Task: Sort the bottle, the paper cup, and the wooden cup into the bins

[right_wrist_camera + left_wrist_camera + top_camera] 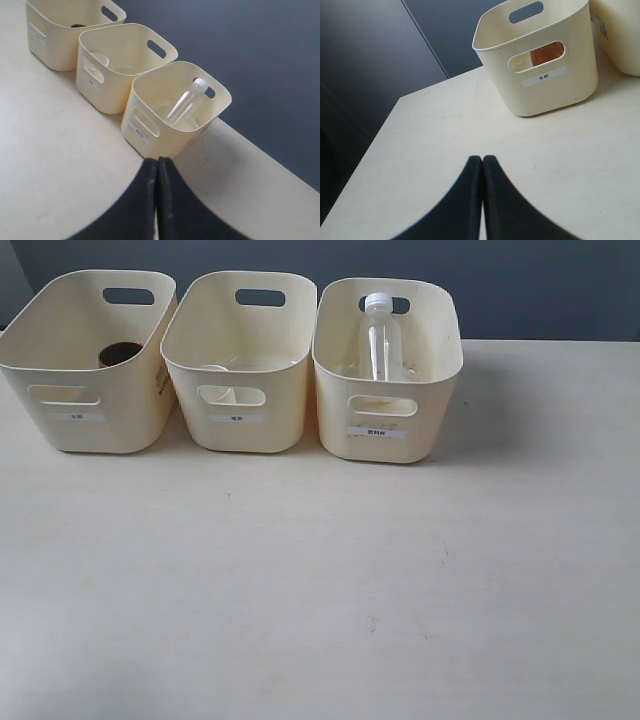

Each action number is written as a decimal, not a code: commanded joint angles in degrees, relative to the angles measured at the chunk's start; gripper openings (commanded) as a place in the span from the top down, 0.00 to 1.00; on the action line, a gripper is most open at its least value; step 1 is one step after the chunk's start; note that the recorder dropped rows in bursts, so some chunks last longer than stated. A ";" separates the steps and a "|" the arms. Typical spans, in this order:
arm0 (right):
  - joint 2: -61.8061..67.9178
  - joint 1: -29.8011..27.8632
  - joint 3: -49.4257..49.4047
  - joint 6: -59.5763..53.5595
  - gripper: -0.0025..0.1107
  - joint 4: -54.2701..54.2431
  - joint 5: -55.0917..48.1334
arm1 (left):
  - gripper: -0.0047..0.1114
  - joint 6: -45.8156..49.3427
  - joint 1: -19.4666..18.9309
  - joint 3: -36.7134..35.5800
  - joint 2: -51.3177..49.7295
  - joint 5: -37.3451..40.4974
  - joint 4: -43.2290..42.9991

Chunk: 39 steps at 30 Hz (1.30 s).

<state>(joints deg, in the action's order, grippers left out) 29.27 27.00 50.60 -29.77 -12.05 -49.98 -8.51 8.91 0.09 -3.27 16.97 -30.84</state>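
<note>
Here, three cream bins sit in a row along the far edge of a pale desk [320,590]. The left bin [85,370] holds the dark wooden cup [120,353]. The middle bin [240,365] holds the white paper cup [214,368], barely visible past the near wall and through the handle cutout. The right bin [388,375] holds the clear bottle [379,335], upright with its white cap at the top. Neither arm appears in the exterior view. The left gripper [482,165] has its black jaws pressed together, holding nothing, above bare desk near the left bin. The right gripper [157,167] is likewise closed and empty, high above the desk.
</note>
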 commanded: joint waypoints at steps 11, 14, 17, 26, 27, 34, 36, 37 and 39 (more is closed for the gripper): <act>-23.01 -30.63 -29.80 -12.73 0.98 -28.07 25.60 | 0.96 -0.10 0.30 -0.09 0.19 -0.52 0.07; -27.58 -32.28 -38.71 -19.35 0.98 -37.32 33.14 | 0.96 -0.10 0.30 -0.09 0.19 -0.52 0.07; -29.27 -33.62 -46.88 -22.62 0.98 -43.11 40.07 | 0.96 -0.10 0.30 -0.09 0.19 -0.52 0.07; -29.27 -34.28 -50.60 -23.99 0.98 -40.96 45.51 | 0.96 -0.10 0.30 -0.09 0.19 -0.66 0.07; -29.27 -34.28 -50.60 -23.99 0.98 -40.96 45.24 | 0.96 -0.10 0.30 -0.09 0.19 -0.66 0.07; -29.27 -34.28 -50.60 -23.99 0.98 -41.07 45.25 | 0.96 -0.10 0.30 -0.09 0.19 -0.66 0.07; -29.27 -34.28 -50.60 -23.99 0.98 -41.07 45.25 | 0.96 -0.10 0.30 -0.09 0.19 -0.66 0.07; -29.27 -34.28 -50.60 -23.99 0.98 -41.07 45.25 | 0.96 -0.10 0.30 -0.09 0.19 -0.66 0.07; -29.27 -34.28 -50.60 -23.99 0.98 -41.16 45.43 | 0.96 -0.10 0.30 -0.09 0.19 -0.66 0.07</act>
<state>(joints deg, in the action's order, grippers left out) 0.20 -6.99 0.17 -53.52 -53.50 -5.00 -8.51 8.91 0.09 -3.27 16.97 -30.84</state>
